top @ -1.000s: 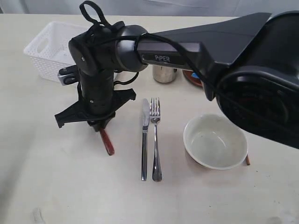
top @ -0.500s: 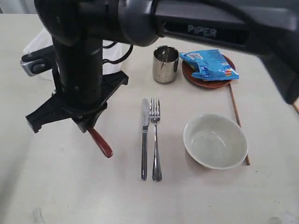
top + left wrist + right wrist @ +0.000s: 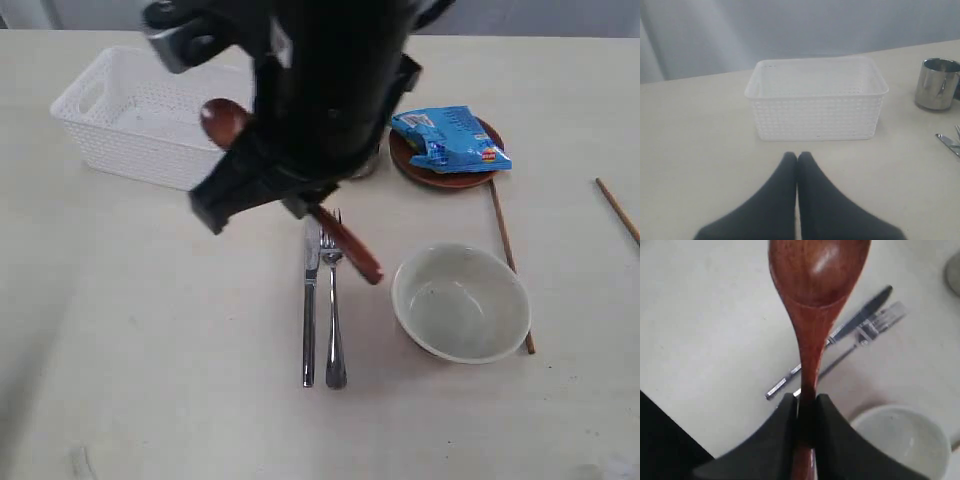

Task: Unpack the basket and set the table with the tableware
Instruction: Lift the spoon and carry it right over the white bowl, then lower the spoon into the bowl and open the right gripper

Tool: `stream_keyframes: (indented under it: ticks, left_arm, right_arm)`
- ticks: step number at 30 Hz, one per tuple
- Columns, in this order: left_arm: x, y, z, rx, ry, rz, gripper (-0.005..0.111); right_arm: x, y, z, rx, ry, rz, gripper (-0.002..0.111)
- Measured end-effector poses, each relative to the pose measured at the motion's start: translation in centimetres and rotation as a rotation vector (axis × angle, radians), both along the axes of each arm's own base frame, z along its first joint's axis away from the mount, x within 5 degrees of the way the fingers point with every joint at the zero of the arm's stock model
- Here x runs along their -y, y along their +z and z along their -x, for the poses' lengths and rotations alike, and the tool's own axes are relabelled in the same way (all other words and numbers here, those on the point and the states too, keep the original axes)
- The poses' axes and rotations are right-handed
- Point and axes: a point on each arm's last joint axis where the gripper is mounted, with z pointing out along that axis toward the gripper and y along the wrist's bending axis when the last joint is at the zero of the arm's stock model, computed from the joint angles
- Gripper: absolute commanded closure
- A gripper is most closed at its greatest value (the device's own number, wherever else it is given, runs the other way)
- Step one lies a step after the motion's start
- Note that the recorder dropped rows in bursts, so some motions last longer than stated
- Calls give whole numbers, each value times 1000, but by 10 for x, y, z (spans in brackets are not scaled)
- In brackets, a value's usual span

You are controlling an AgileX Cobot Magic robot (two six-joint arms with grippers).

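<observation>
Exterior view: pale worktop (image 3: 150,400) fills the scene. White basket (image 3: 120,155) sits far left, upright.

Right arm (image 3: 330,90), black, hangs over the middle and hides much of the far centre. Right hand (image 3: 806,405) is clamped narrow on the handle of the spoon (image 3: 352,250). The spoon is tilted in the air, its bowl end toward the basket and its handle end above the fork's tines.

Left hand (image 3: 797,157): fingers pressed together, nothing between them, well above the worktop on the near side of the basket.

Bowl (image 3: 462,300) is near right, upright, just right of the cutlery. Plate (image 3: 440,180) is far right of centre, with a blue packet (image 3: 450,140) lying on it. Cup (image 3: 936,84) stands right of the basket, seen in the left wrist view.

Knife (image 3: 310,320) and fork (image 3: 334,330) lie side by side at centre, knife on the left, tips pointing far.

Chopsticks (image 3: 510,265) are well apart. One runs from beside the plate down past the bowl's right rim. The other lies at the right edge.
</observation>
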Motion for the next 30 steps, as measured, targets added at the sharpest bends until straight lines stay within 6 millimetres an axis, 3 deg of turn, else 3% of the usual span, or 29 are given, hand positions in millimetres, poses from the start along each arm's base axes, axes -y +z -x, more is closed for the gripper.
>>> stream_keyframes:
  ticks: [4, 8, 14, 20, 30]
  left_arm:
    - [0, 0, 0, 0, 0, 0, 107]
    - [0, 0, 0, 0, 0, 0, 107]
    - [0, 0, 0, 0, 0, 0, 107]
    - [0, 0, 0, 0, 0, 0, 107]
    - [0, 0, 0, 0, 0, 0, 107]
  right_arm:
    - [55, -9, -17, -14, -121, 53, 109]
    - [103, -19, -18, -25, -108, 123, 109]
    - [145, -39, -5, -66, -49, 219, 109]
    - [163, -61, -1, -99, -34, 331, 109]
    - [157, -86, 11, -257, 128, 296, 109]
